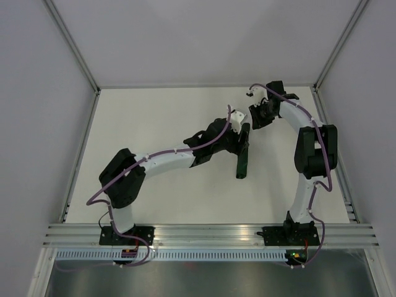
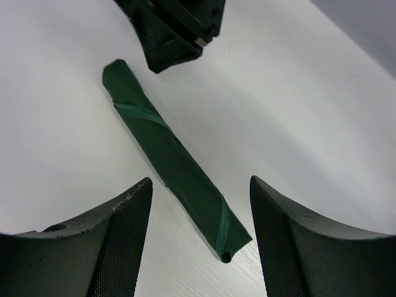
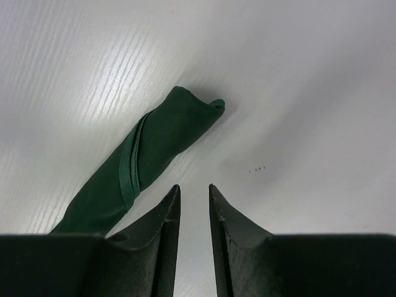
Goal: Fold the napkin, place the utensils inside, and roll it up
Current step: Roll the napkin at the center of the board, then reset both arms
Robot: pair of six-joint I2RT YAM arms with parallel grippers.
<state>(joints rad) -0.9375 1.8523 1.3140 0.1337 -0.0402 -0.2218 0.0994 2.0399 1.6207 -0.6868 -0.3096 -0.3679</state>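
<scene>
The napkin (image 1: 241, 164) lies rolled into a tight green tube on the tabletop (image 1: 161, 117), running roughly 12 to 6 o'clock in the top view. The left gripper (image 2: 199, 180) hovers over its far half, jaws spread wide, gripping nothing. The right gripper (image 3: 193, 189) sits off the roll's 12 o'clock end, jaws narrowly parted and empty, seemingly just clear of the cloth.

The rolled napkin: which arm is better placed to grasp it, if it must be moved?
Left, probably. The left gripper is open, and the napkin lies well below its fingers. The right gripper, jaws only slightly apart, points past one end of it.
</scene>
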